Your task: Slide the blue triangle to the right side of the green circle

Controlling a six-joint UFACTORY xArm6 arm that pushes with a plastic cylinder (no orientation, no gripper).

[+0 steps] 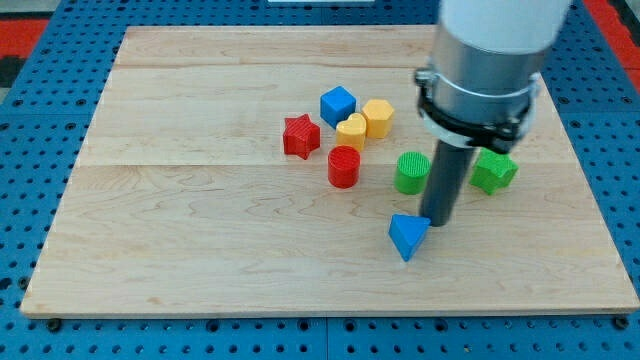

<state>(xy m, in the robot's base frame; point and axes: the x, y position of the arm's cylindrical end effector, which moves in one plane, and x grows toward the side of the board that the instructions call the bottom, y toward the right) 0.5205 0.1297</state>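
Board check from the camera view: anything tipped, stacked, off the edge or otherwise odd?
Nothing stands out. All blocks lie flat on the wooden board. My tip sits at the blue triangle, just below the green circle.

Bright, even light is falling from overhead onto the board, and the pale wood is showing its grain without glare. Shadows are staying short and soft: a faint one is lying under the blue triangle beside my tip, and small ones are hugging the other blocks. My arm's white housing is washing out near the view's top. Focus is holding sharp across the board, with slight softness at block edges.
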